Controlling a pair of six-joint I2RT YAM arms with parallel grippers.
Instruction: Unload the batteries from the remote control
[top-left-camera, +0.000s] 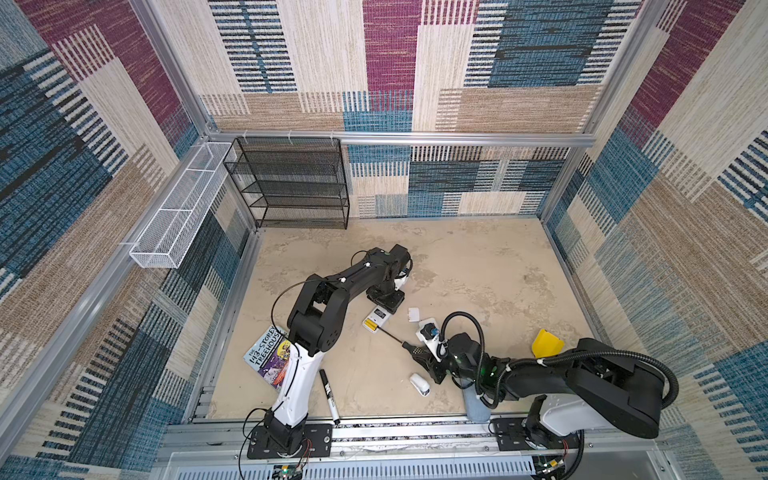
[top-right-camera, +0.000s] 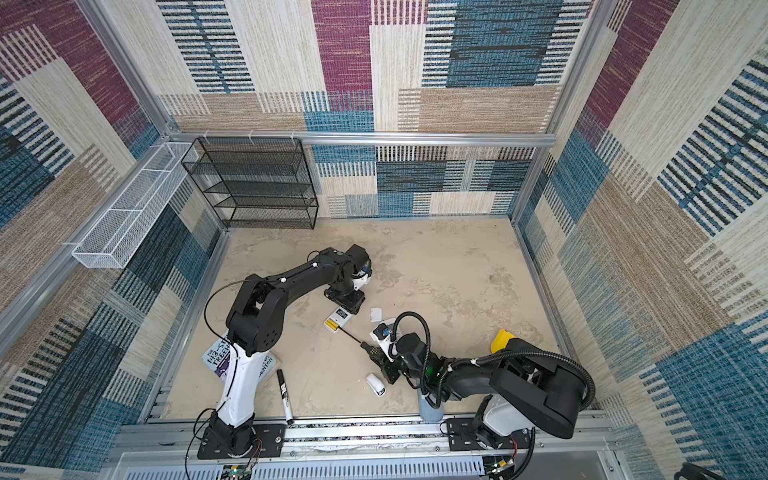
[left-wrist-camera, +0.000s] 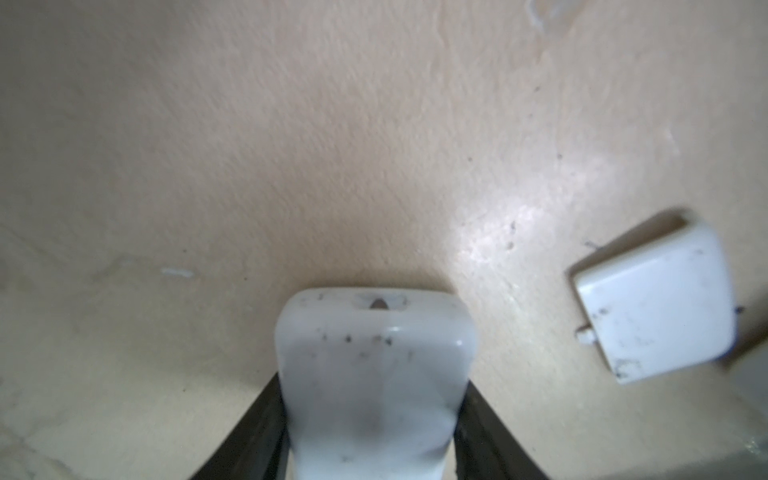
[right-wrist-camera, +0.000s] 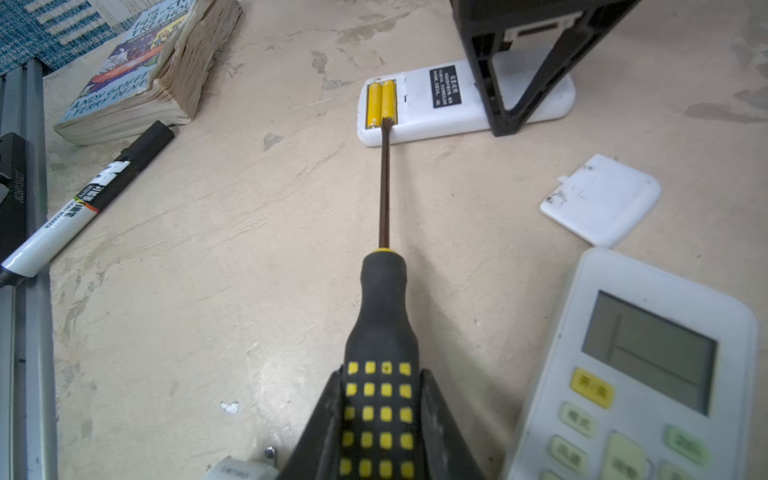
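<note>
Tabletop (right-wrist-camera: 249, 249) batteries (right-wrist-camera: 381, 104) sit well beyond right claw (right-wrist-camera: 380, 382).

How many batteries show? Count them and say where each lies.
2. Both yellow cylindrical batteries lie side by side in the open compartment of the face-down white plastic remote control. Others may be hidden inside the face-up white remote.

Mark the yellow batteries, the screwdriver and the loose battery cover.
yellow batteries (right-wrist-camera: 388, 102): right wrist view, body of one cell.
screwdriver (right-wrist-camera: 382, 299): right wrist view, black handle.
loose battery cover (right-wrist-camera: 602, 199): right wrist view, middle of its flat face.
</note>
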